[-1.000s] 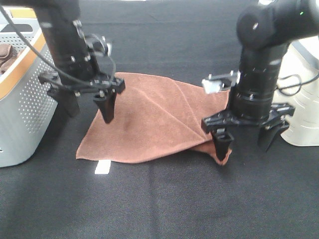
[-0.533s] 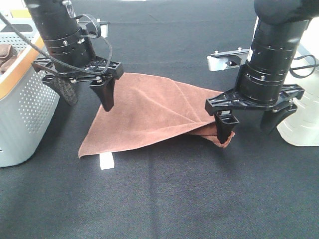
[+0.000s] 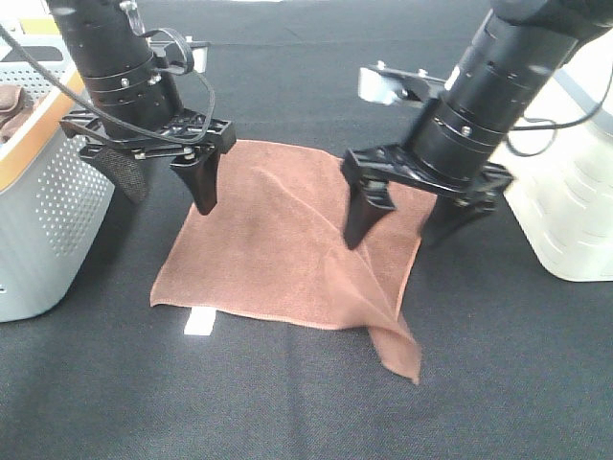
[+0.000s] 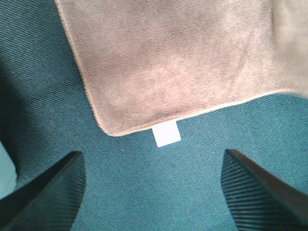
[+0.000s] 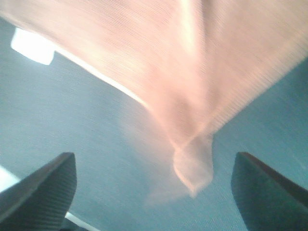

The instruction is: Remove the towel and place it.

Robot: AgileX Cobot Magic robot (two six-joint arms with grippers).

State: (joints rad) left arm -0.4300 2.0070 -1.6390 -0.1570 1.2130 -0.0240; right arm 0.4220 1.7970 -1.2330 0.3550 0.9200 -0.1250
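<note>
Hovering: both pincers released, empty.
Right pincer (image 3: pixel 414 222): directly above towel (image 3: pixel 268 249).
Left pincer (image 3: pixel 161 188): above towel's basket-side edge.

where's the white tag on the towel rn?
Exterior high view: the white tag sticks out from the towel hem near its front-left corner, lying on the black table, below the open left pincer.

A big black cloth-covered table (image 3: pixel 287 402) holds a square reddish-brown towel (image 3: pixel 268 249) with a small white tag (image 3: pixel 198 323), a grey basket with holes (image 3: pixel 43 211) and a white tub (image 3: pixel 575 206).
</note>
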